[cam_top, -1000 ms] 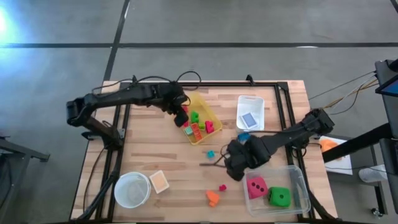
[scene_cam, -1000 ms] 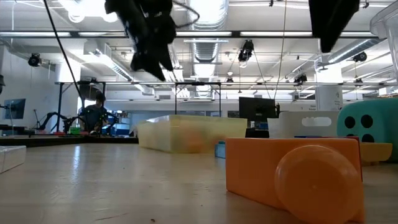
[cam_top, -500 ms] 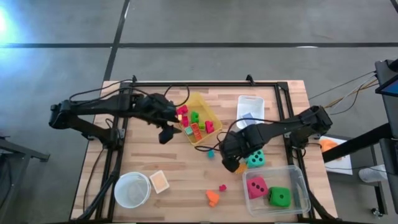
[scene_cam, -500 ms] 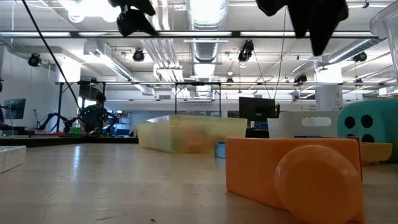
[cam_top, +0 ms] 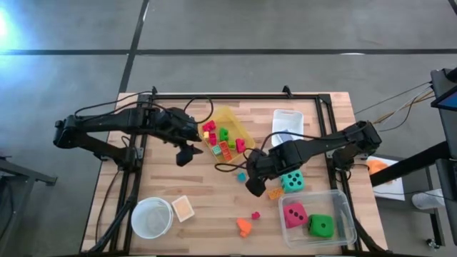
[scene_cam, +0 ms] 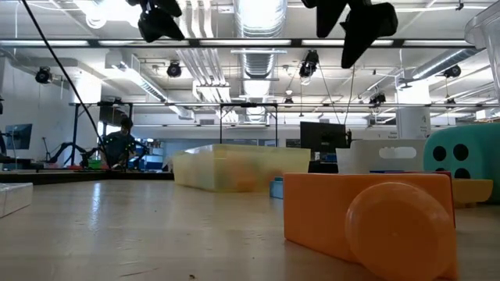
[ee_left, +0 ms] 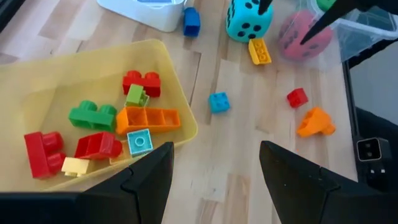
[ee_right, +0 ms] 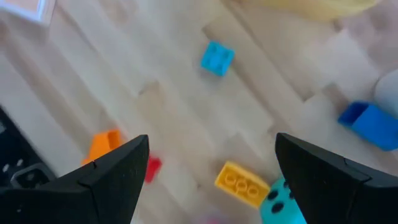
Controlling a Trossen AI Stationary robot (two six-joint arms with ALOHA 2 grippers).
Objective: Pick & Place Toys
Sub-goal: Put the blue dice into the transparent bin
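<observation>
**Toys split between bins and bare wood**

The toys are glossy moulded plastic. A heap of studded blocks (ee_left: 102, 134) in red, green, orange and pale yellow lies in the translucent yellow bin (cam_top: 239, 128). Loose on the slatted wooden table (cam_top: 207, 193) lie a small blue studded block (ee_right: 217, 58), a yellow brick (ee_right: 242, 182), a red block (cam_top: 255, 215) and an orange piece (cam_top: 244, 227) with a rounded end. A rounded-cornered teal die (cam_top: 290, 182) with black dots sits near the yellow brick. The pink-red die (cam_top: 294, 213) and the green die (cam_top: 322, 226) rest inside the clear, thin-walled bin (cam_top: 345, 207).

The left gripper (ee_left: 213, 171) hangs above the table just beside the yellow bin, its dark fingers spread and holding nothing. The right gripper (ee_right: 208, 165) hovers over the loose blocks, near the blue one, its angular fingers parted wide and empty. A white tray (cam_top: 287, 121) and a round white bowl (cam_top: 151, 218) also sit on the table.
</observation>
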